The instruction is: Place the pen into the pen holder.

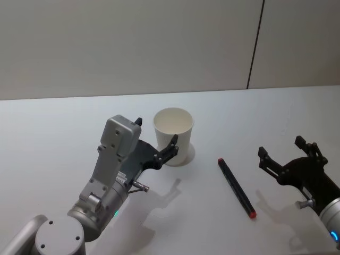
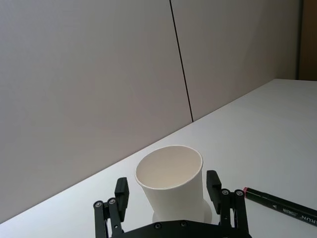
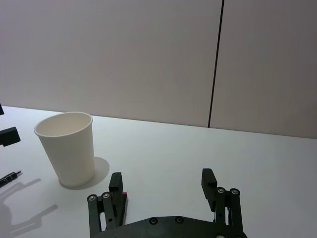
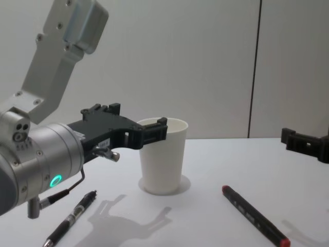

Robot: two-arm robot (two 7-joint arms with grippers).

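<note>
My left tool is reaching to the pen holder, a plain white paper cup that stands upright on the white table. The tool's black fingers are spread wide, just short of the cup, which is not between them. In the left wrist view a thin strip of background shows between each finger and the cup wall, so I think they aren't pressing on it. From the head view, though, the finger nearer my right side looks very close to the wall, and I can't rule out a light touch. The cup's mouth is open and its inside looks bare as far down as I can see.

The pen, black with red tips, lies flat on the table to the right of the pen holder, apart from it. Its far end points roughly toward the cup's base. It lies between the cup and my right tool.

That tool sits low over the table, farther to the right of the pen holder than the pen is. Its fingers are apart with nothing between them, and they touch neither the pen nor the cup.

On the other side of the pen holder a slim black pen lies on the table under my left arm.
</note>
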